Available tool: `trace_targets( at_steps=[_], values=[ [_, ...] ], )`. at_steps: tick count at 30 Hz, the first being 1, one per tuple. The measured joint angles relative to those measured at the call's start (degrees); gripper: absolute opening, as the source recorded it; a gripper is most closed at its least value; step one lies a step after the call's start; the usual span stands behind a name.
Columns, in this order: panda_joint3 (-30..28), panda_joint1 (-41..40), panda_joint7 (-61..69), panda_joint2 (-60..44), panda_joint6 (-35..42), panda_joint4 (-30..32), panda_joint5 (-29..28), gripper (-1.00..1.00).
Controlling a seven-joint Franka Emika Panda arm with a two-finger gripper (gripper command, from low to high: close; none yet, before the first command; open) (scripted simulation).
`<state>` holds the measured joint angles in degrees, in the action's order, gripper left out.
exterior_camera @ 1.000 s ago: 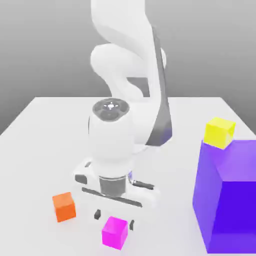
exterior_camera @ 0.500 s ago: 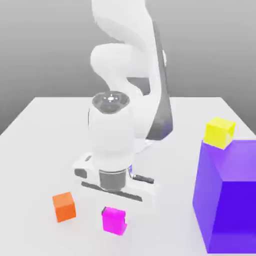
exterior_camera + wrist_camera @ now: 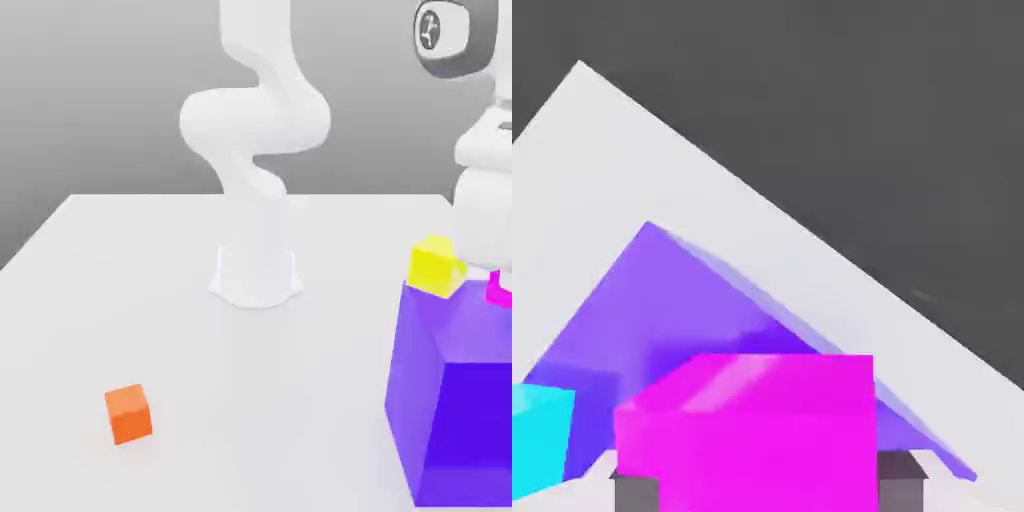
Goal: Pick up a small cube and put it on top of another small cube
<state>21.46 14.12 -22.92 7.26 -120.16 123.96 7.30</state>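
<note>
Your two-finger gripper [image 3: 762,490] grips the small bright magenta cube [image 3: 752,430], lifted over the big purple block [image 3: 462,390], just beside the small yellow cube [image 3: 437,265] at the exterior view's right.

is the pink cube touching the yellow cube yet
Apart. In the exterior view the pink cube sits to the right of the yellow cube, with purple block showing between them.

Another small cube [image 3: 437,265] on the block [image 3: 460,390]; small cube [image 3: 497,290] just beside it.
</note>
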Motion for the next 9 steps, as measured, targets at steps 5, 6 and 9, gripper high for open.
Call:
trace_targets(
  at_steps=[5, 6, 9],
  values=[
    [2.4, 1.93, 2.51, -1.21, -1.51, 3.19, -3.94, -1.0],
    [2.53, 2.02, 2.32, -2.0, -3.39, 4.4, -4.31, 1.0],
    [2.53, 2.02, 2.32, -2.0, -3.39, 4.4, -4.31, 1.0]
  ],
)
